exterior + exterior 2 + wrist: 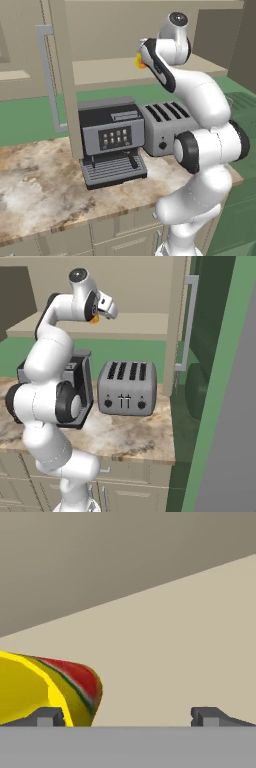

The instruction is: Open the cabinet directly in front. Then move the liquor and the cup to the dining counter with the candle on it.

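Gripper (127, 717) spread wide inside the open cabinet (62, 75), one fingertip at the yellow cup (45, 689), nothing held.

Yellow cup (30, 692) with red mark; beige cabinet (62, 75).

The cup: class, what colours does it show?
Bright yellow cup with a red-orange mark edged green; the hand view shows it best.

Green wall (30, 117), marble worktop (45, 185), coffee machine (110, 142), toaster (126, 388)
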Controlling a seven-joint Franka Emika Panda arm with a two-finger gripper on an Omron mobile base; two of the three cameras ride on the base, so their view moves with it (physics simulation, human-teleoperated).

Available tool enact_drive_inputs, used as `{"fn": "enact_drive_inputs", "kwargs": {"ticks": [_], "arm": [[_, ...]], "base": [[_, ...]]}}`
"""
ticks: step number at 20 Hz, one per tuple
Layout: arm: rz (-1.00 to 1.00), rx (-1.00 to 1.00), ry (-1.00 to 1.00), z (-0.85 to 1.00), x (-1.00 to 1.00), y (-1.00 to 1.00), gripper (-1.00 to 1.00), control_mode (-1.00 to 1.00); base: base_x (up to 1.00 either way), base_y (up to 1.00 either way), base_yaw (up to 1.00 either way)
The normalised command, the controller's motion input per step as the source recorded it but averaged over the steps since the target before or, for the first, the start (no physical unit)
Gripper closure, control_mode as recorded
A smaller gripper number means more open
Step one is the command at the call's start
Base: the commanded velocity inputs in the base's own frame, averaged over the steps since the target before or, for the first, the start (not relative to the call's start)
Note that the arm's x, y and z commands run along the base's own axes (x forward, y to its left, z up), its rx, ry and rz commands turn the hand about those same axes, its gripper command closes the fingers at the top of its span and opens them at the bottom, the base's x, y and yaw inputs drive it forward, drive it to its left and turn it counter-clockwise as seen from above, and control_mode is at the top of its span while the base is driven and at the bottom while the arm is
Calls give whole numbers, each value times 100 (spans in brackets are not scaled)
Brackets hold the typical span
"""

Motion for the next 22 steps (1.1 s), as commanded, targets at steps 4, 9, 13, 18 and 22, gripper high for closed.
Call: {"fn": "enact_drive_inputs", "kwargs": {"ticks": [4, 9, 13, 18, 22], "arm": [[-5, 0, 0, -26, 75, 30, 100, -100], [-10, -2, 0, -16, 61, 23, 100, -100], [-3, 0, 0, -4, 1, 0, 100, -100], [0, 0, 0, -22, -87, 0, 100, -100], [0, 0, -4, -35, -100, -9, 100, -100]], "base": [[0, 0, 0], [0, 0, 0], [0, 0, 0], [0, 0, 0], [0, 0, 0]]}}
